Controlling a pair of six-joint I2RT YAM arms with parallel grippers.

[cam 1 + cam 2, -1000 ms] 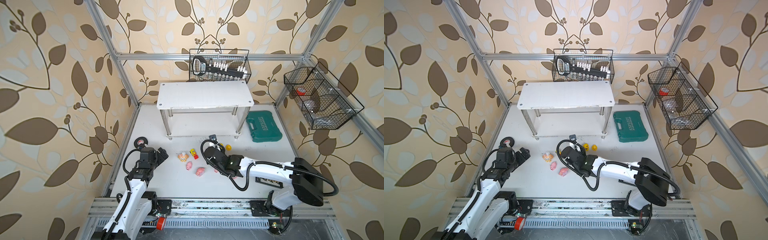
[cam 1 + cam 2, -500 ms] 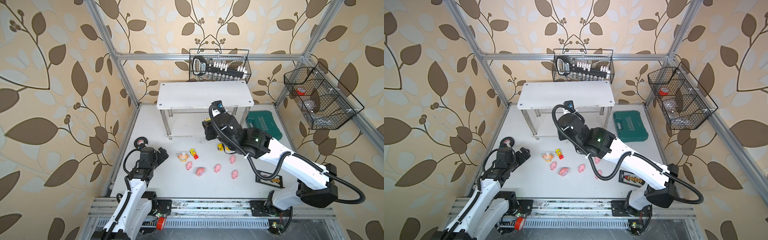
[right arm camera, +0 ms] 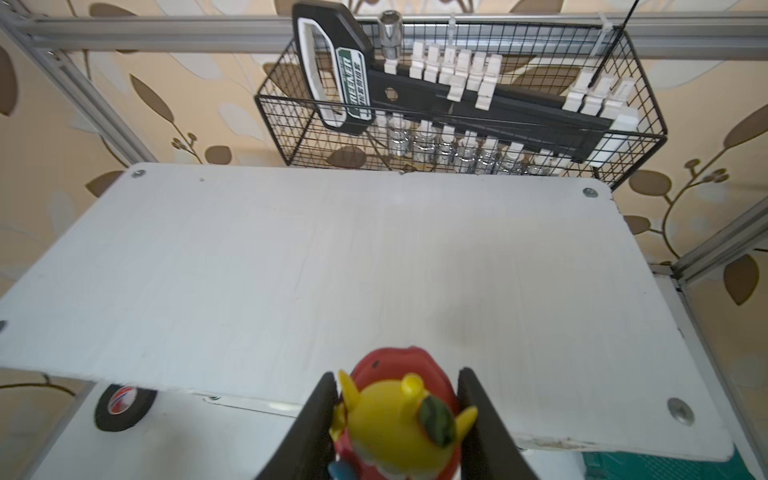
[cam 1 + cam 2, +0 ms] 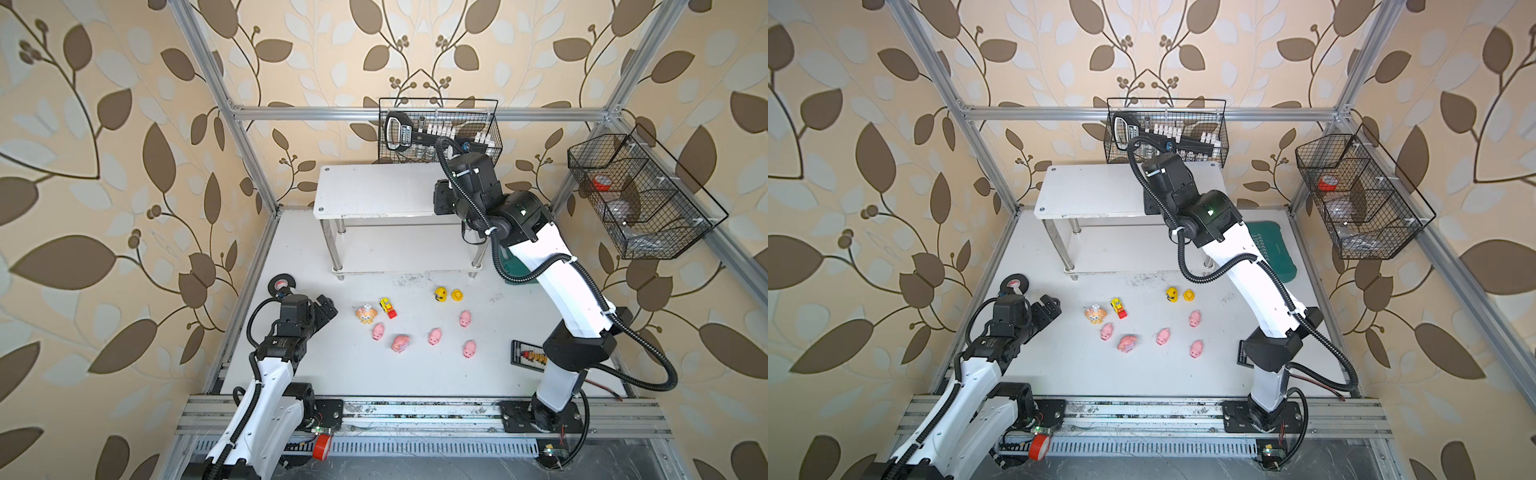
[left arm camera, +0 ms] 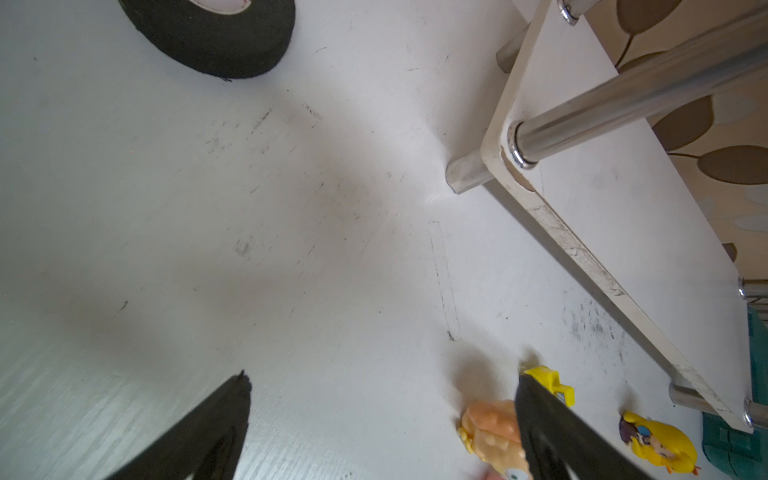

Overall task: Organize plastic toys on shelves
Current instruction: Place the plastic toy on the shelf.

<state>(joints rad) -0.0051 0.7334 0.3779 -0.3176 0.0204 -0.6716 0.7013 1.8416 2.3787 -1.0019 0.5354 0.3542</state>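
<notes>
The alien toy [image 3: 395, 428], a yellow-green head on a red body with a bit of blue below, sits pinched between the 2 black fingers [image 3: 309, 428] of the right tool [image 3: 397, 376], which is closed narrow on its sides. It hangs over the near edge of the top board [image 3: 332, 270] of the shelves [image 4: 374, 191], toward that board's 4 o'clock corner. Whether it touches the board I cannot tell, and in both top views the arm's wrist hides it. Taking the desk [image 4: 374, 374] as a clock face with 12 at the back wall, the shelves stand at 12 o'clock and 9 other toys lie loose around the centre. The orange animal [image 4: 366, 314] and yellow-red vehicle [image 4: 387, 307] are just beside each other on the 9 o'clock side. The yellow doll [image 4: 441, 294] and yellow duck [image 4: 457, 295] are side by side toward 12 o'clock. The 5 pink piglets [image 4: 434, 336] are spread apart toward 6 o'clock. The left tool [image 4: 326, 309] hovers at 9 o'clock, jaws wide and holding nothing, near the orange animal. A black tape roll [image 4: 281, 284] lies at 10 o'clock, a green case [image 4: 1271, 249] at 2 o'clock partly behind the right arm, an abacus [image 4: 525, 355] at 4 o'clock, and a wire basket [image 4: 440, 129] hangs on the wall past 12 o'clock.
</notes>
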